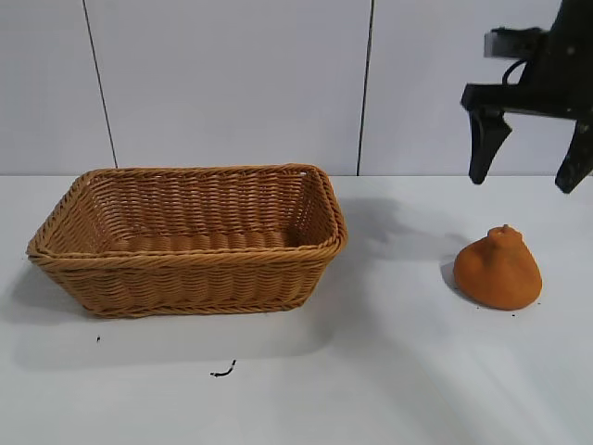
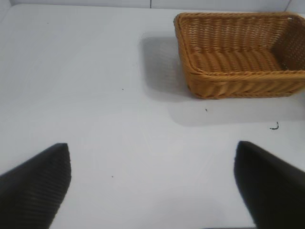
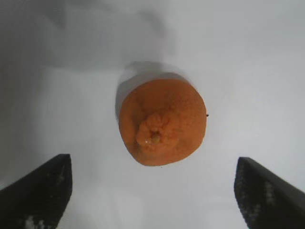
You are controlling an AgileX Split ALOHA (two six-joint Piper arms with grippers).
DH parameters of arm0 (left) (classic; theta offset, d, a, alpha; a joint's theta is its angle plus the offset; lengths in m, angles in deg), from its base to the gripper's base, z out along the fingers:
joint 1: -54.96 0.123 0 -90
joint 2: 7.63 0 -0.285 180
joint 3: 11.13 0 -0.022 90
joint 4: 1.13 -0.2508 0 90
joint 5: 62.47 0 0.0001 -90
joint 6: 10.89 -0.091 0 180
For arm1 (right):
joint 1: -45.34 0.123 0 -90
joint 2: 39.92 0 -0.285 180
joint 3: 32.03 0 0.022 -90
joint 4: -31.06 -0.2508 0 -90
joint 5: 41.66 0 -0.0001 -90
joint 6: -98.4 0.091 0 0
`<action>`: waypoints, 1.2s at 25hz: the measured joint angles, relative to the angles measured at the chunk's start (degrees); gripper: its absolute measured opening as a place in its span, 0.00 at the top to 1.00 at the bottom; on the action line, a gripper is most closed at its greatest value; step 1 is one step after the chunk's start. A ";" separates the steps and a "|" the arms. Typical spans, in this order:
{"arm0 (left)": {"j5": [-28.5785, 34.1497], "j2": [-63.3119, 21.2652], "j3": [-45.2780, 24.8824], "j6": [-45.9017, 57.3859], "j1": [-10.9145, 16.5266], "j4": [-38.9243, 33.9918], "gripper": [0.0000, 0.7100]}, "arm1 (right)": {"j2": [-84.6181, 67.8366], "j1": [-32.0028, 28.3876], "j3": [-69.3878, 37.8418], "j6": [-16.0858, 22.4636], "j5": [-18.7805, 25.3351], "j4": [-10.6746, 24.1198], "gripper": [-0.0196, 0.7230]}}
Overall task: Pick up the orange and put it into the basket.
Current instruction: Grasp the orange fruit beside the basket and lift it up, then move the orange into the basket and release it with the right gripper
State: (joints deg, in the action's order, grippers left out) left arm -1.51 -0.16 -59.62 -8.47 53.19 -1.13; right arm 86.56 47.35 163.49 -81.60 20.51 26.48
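A small dark squiggle (image 1: 222, 372) lies on the white counter (image 1: 389, 371) nearest the exterior camera, in front of the basket (image 1: 190, 278). Behind it, the wicker basket sits on the counter's left half, nothing visible inside it. The orange (image 1: 498, 269) rests on the counter at the right, well apart from the basket, nub upward. Above and slightly behind the orange hangs the right pincer (image 1: 525, 165), its fingers spread wide and clear of the fruit; the right wrist view looks straight down on the orange (image 3: 162, 124) between the two fingertips. The left pincer (image 2: 152, 183) is spread too, over bare counter, with the basket (image 2: 240, 83) farther off. A pale panelled wall (image 1: 232, 83) stands at the back.
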 joint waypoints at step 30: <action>0.00 0.00 0.00 0.00 0.00 0.00 0.06 | 0.72 2.11 7.67 0.00 3.52 0.06 0.90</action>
State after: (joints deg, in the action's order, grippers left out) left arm -1.51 -0.16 -59.62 -8.47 53.19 -1.13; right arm 87.28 49.46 171.16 -81.60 24.03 26.54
